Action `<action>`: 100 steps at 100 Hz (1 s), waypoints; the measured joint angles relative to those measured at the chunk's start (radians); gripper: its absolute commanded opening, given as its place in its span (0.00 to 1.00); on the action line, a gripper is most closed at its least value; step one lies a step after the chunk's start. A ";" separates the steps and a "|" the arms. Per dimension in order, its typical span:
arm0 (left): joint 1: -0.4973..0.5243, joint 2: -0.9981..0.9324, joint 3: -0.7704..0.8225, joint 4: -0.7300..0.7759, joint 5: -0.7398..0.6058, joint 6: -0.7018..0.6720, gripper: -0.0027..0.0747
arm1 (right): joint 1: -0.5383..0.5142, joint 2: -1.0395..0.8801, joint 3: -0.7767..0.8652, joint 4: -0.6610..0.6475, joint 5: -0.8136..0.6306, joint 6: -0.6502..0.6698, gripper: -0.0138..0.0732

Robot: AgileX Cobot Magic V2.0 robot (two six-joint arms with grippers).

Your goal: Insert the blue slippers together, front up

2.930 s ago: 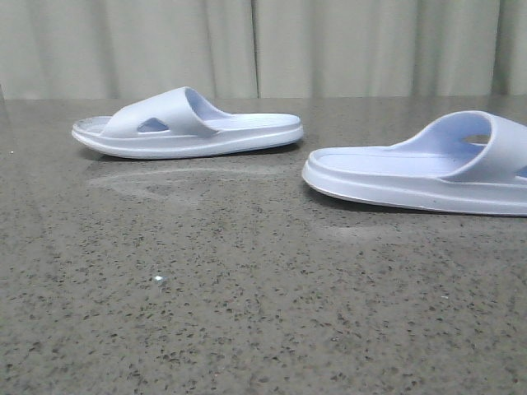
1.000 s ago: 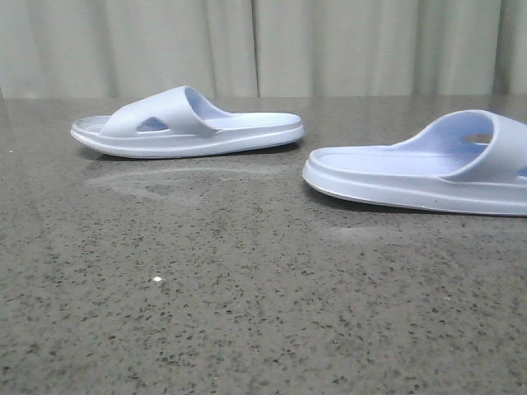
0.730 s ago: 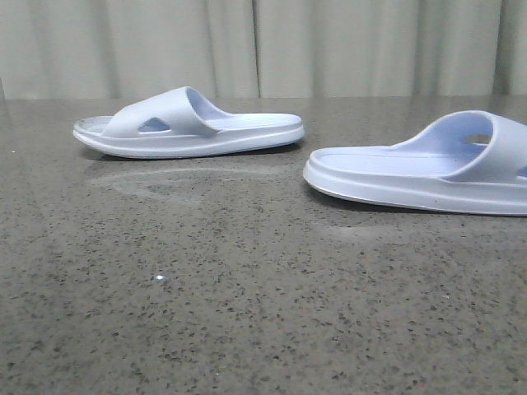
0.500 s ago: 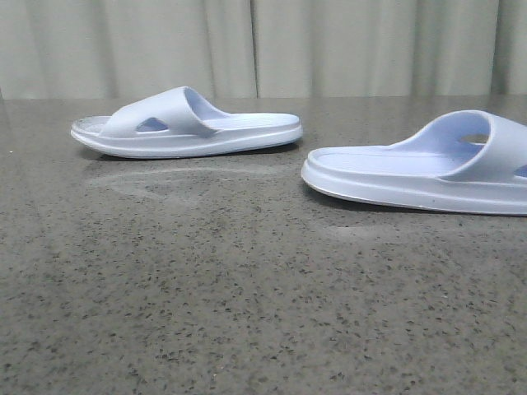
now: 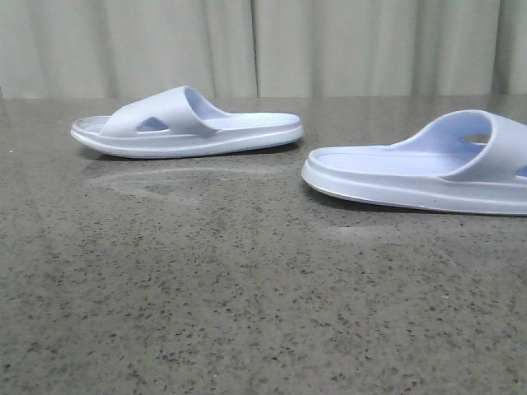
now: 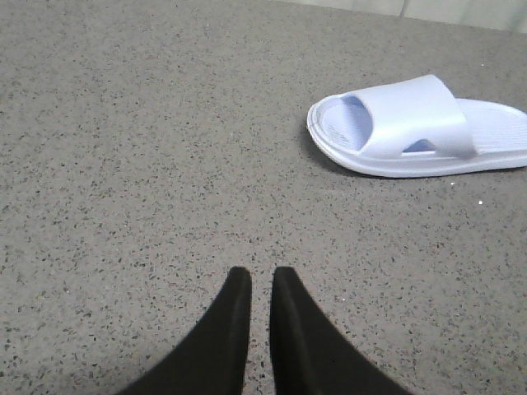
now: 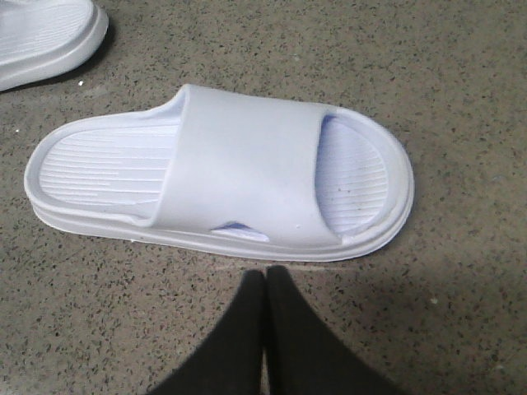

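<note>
Two pale blue slippers lie sole-down and apart on the speckled grey table. One slipper (image 5: pixel 188 123) is at the far left, and it also shows in the left wrist view (image 6: pixel 420 127). The other slipper (image 5: pixel 428 169) is nearer on the right, cut off by the frame edge. The right wrist view shows it whole (image 7: pixel 239 173). My left gripper (image 6: pixel 257 276) is empty over bare table, well short of its slipper, its fingers a narrow slit apart. My right gripper (image 7: pixel 264 276) is shut and empty, its tips just beside its slipper's side rim. Neither gripper shows in the front view.
The table (image 5: pixel 247 313) is dark speckled stone with a faint smear in front of the left slipper. A pale curtain (image 5: pixel 263 45) hangs behind the far edge. The heel end of the other slipper (image 7: pixel 41 41) shows in a corner of the right wrist view.
</note>
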 measured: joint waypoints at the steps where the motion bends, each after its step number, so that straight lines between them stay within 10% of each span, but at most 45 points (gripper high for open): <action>1: 0.000 0.004 0.000 0.000 0.003 0.000 0.06 | 0.000 0.000 -0.003 -0.001 0.003 0.000 0.12; 28: 0.000 0.082 -0.051 -0.064 0.042 0.067 0.25 | 0.000 0.050 -0.115 -0.053 0.119 0.002 0.44; 47: 0.000 0.152 -0.118 -0.077 0.068 0.085 0.45 | -0.028 0.114 -0.156 -0.167 0.142 0.060 0.45; 69: 0.000 0.247 -0.166 -0.119 0.077 0.132 0.46 | -0.103 0.247 -0.160 -0.176 0.144 0.074 0.45; 100: 0.000 0.383 -0.177 -0.202 0.076 0.227 0.46 | -0.279 0.405 -0.160 0.089 0.114 -0.083 0.45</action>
